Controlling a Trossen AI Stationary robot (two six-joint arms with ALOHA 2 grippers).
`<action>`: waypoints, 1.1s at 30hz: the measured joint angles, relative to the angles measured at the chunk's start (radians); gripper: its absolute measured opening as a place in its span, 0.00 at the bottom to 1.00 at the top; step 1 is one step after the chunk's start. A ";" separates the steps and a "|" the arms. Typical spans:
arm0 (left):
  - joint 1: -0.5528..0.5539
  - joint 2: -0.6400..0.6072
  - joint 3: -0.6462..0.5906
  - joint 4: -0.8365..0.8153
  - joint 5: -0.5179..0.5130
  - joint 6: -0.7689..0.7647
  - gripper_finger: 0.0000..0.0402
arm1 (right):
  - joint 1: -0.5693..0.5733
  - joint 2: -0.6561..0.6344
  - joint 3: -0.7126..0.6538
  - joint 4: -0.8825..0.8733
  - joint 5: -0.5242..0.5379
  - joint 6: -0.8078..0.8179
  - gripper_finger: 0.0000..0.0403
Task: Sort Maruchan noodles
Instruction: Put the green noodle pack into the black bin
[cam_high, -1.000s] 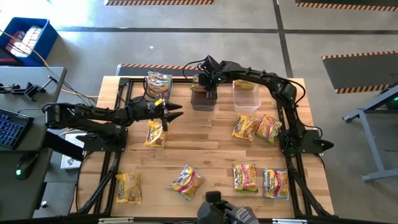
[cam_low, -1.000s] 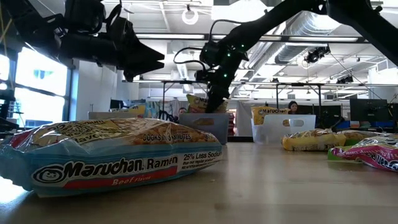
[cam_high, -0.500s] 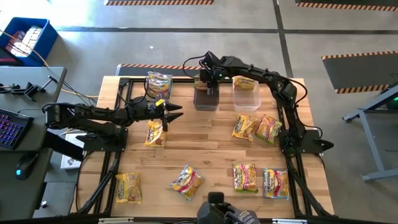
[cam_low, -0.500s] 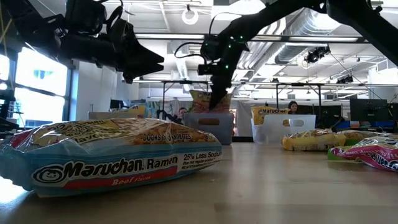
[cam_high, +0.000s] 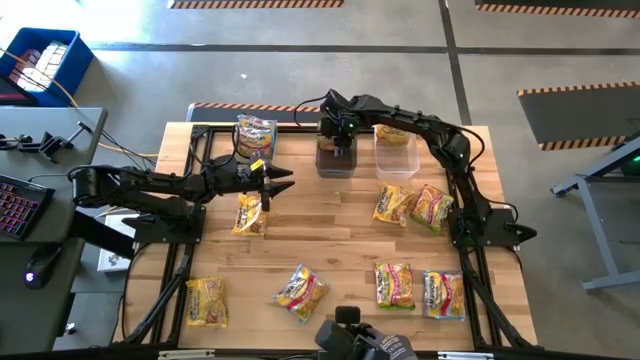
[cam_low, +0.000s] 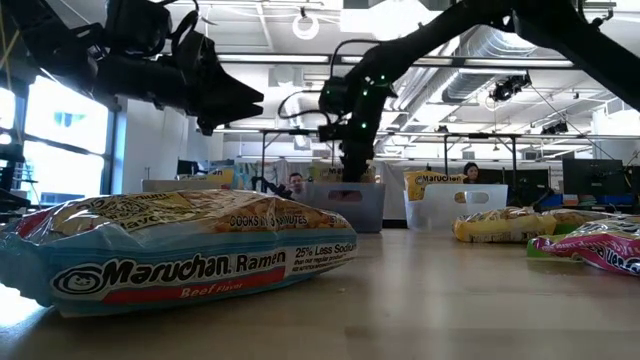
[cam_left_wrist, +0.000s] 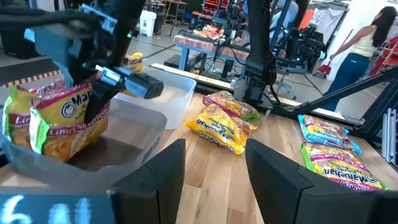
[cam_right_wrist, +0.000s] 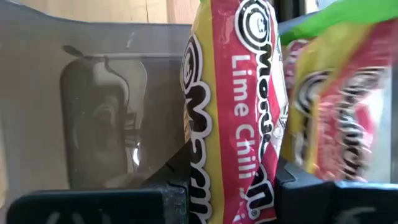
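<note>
We read "Maruchan Ramen", "Beef Flavor", "25% Less Sodium" and "Cooks in 3 minutes" on the blue-trimmed packet (cam_low: 180, 250) closest in the low view. On the packet in the right end effector (cam_right_wrist: 231, 180) we read "Lime Chili" (cam_right_wrist: 233, 106) below the Maruchan logo, red band on yellow, green edge. A second lime chili packet (cam_right_wrist: 339, 106) sits just beside it.

The right end effector's fingers are clamped on the Lime Chili packet, one on each face, down inside the dark tub (cam_high: 335, 158) at the far side of the worktop (cam_high: 330, 225). In the left wrist view the packet stands on edge in that tub (cam_left_wrist: 68, 118). A clear tub (cam_high: 396, 152) stands just beside the dark one, with a yellow packet in it showing "Maruchan" in the low view (cam_low: 435, 180).

The left end effector (cam_high: 280, 180) hovers above the worktop, fingers apart, holding nothing; a yellow packet (cam_high: 250, 214) lies just below it. Another packet is at the far left corner.

Loose Maruchan packets on the worktop: two side by side right of centre (cam_high: 394, 204) (cam_high: 432, 208), two near the front right (cam_high: 394, 284) (cam_high: 442, 294), one front centre (cam_high: 301, 292), one front left (cam_high: 206, 301).

A person stands in the background of the left wrist view (cam_left_wrist: 364, 50).
</note>
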 joint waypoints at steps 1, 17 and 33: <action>0.000 0.000 0.000 -0.005 0.000 0.000 0.39 | 0.000 0.009 0.000 0.006 0.000 0.000 0.20; 0.000 0.000 0.000 -0.018 0.000 -0.001 0.39 | 0.003 0.034 -0.001 0.116 0.094 0.015 0.46; 0.000 0.000 0.000 -0.040 0.000 0.008 0.39 | 0.024 -0.099 0.007 0.020 0.068 0.128 0.53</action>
